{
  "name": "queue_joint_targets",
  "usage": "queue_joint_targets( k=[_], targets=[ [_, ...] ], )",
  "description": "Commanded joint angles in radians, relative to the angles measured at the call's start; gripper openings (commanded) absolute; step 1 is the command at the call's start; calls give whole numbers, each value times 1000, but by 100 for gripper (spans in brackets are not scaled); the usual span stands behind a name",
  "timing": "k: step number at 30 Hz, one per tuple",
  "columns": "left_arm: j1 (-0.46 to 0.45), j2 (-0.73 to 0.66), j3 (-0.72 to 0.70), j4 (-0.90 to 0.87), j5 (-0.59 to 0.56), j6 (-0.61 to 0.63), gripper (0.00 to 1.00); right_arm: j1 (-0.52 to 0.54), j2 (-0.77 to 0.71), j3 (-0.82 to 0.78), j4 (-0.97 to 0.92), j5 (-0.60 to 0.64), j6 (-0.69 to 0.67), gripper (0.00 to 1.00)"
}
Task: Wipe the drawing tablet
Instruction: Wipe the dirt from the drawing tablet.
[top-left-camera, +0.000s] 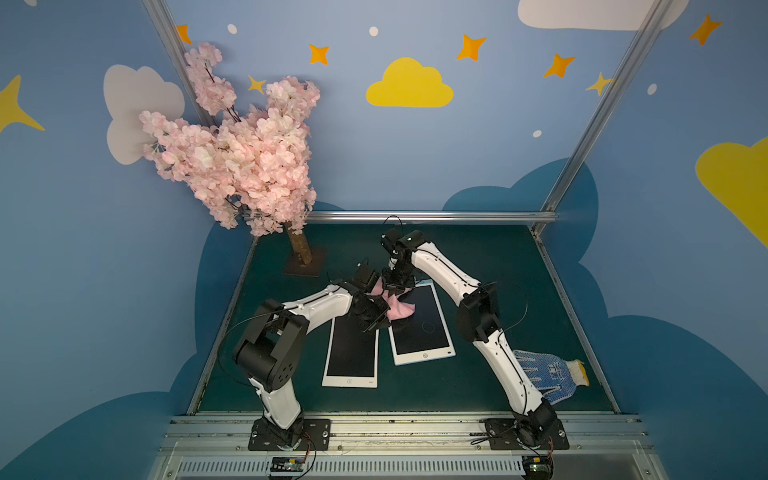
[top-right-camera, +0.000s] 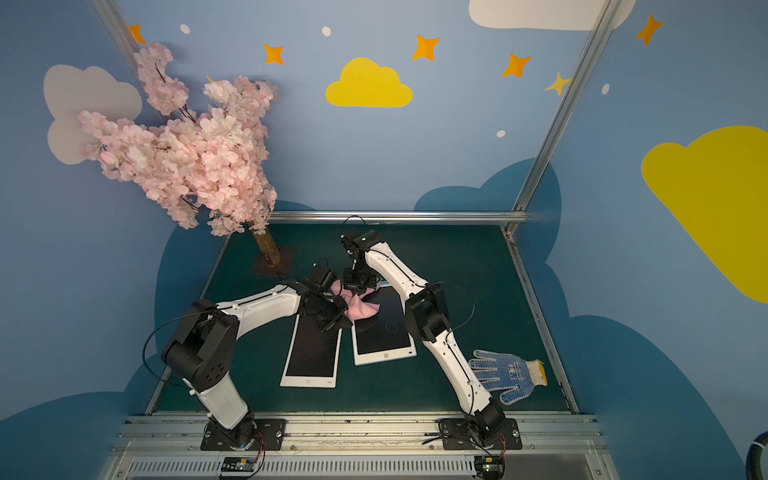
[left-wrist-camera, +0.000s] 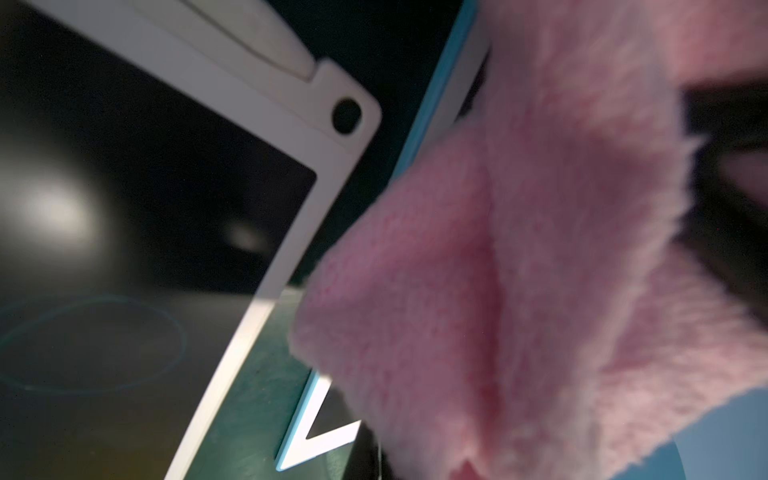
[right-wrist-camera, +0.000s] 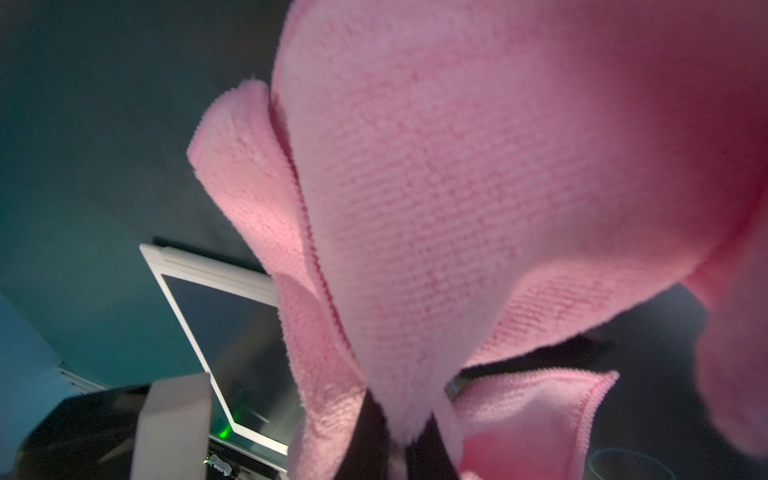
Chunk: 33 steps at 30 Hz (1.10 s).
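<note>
Two drawing tablets lie side by side on the dark green table. The blue-edged tablet (top-left-camera: 424, 332) (top-right-camera: 384, 332) carries a faint drawn circle; the white-framed tablet (top-left-camera: 351, 353) (top-right-camera: 311, 353) (left-wrist-camera: 166, 166) (right-wrist-camera: 232, 324) sits to its left. A pink cloth (top-left-camera: 401, 309) (top-right-camera: 363, 309) (left-wrist-camera: 519, 270) (right-wrist-camera: 478, 166) hangs bunched over the far end of the blue-edged tablet. My left gripper (top-left-camera: 377, 319) (top-right-camera: 333, 321) is shut on its near left edge. My right gripper (top-left-camera: 397, 289) (top-right-camera: 357, 286) (right-wrist-camera: 401, 453) is shut on its far end, black fingers pinching the fabric.
A blue-dotted work glove (top-left-camera: 544, 374) (top-right-camera: 505, 374) lies at the table's right, beside the right arm. An artificial pink blossom tree (top-left-camera: 237, 158) stands on a base plate (top-left-camera: 303, 266) at the back left. Metal rails edge the table.
</note>
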Motion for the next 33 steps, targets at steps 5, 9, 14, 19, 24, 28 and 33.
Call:
queue_joint_targets(
  k=[5,9,14,19,24,28,33],
  targets=[
    [43,-39,1,-13,-15,6,8,-52,22,14,-51,-10,32,0],
    [57,-38,20,-20,-17,23,8,-117,-10,-31,-91,7,29,0],
    [67,-28,36,-25,-20,39,8,-180,-76,-118,-105,54,-36,0],
    [89,6,60,-32,-4,52,8,-227,-122,-213,-113,79,-71,0],
    [122,80,145,-62,12,82,8,-227,-131,-226,-110,83,-84,0],
    [139,156,235,-86,13,90,8,-191,-118,-184,-118,88,-87,0],
    [165,242,317,-103,24,50,9,-136,-81,-124,-102,37,-74,0]
  ],
)
